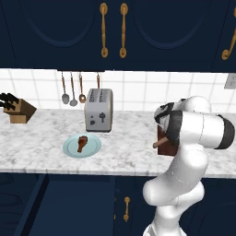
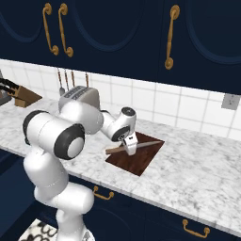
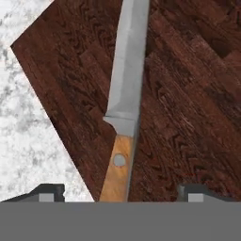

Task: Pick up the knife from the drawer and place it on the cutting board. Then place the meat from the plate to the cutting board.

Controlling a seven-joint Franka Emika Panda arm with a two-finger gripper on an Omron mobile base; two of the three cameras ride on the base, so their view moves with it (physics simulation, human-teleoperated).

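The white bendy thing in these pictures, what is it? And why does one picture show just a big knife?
It is a robot arm in a pretend, computer-drawn kitchen. Two cameras sit behind it, one on each side, looking over it at the counter. The third camera rides on the arm's hand, so it sees close up. The gripper is its two-fingered hand. It is above the dark wooden cutting board, and its fingertips stand apart on either side of the knife, which lies on the board, so it seems to have let go. Further along sit a plate with meat, a toaster and a knife block.
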